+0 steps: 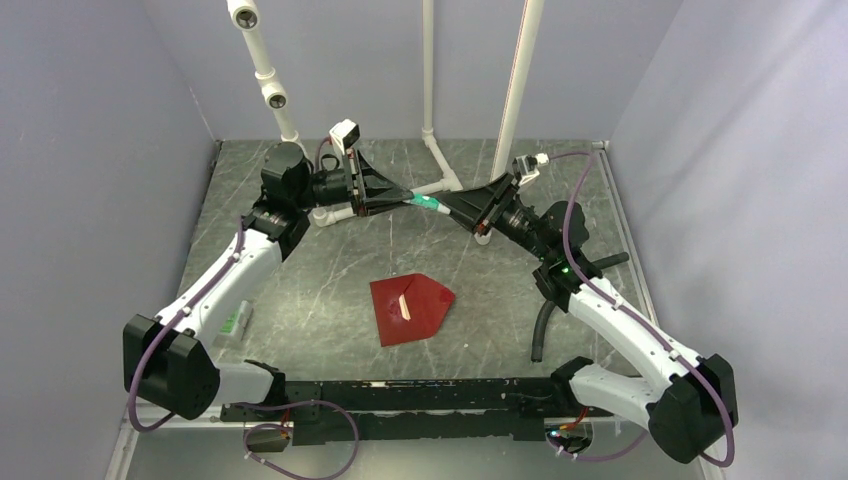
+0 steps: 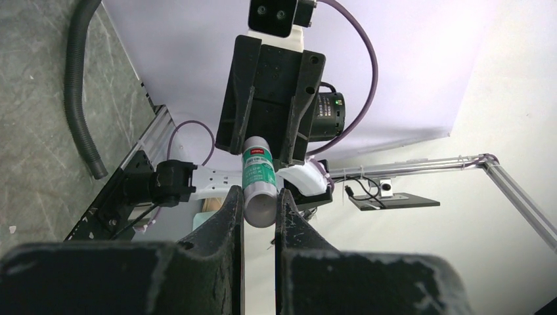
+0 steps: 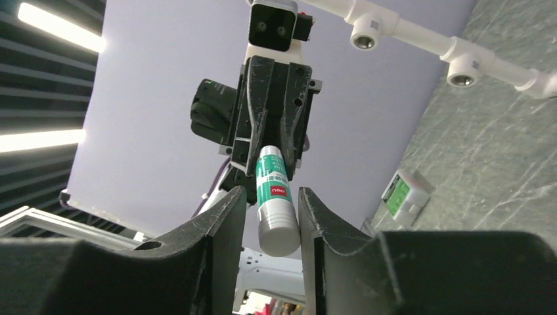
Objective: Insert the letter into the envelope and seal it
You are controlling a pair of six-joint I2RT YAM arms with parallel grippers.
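We log left gripper fingers clamped on one glue stick (image 1: pixel 425 203) and right gripper fingers closing on it, aloft. The envelope (image 1: pixel 428 298) lies flat on the table (image 1: pixel 300 290), pale strip perhaps the letter (image 1: pixel 405 305); limp paper, pinch the flap edge.

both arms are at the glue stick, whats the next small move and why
Probably close the right gripper on the glue stick so the left gripper can let go: each has one end between its fingers, mid-air, and the red envelope lies waiting on the table.
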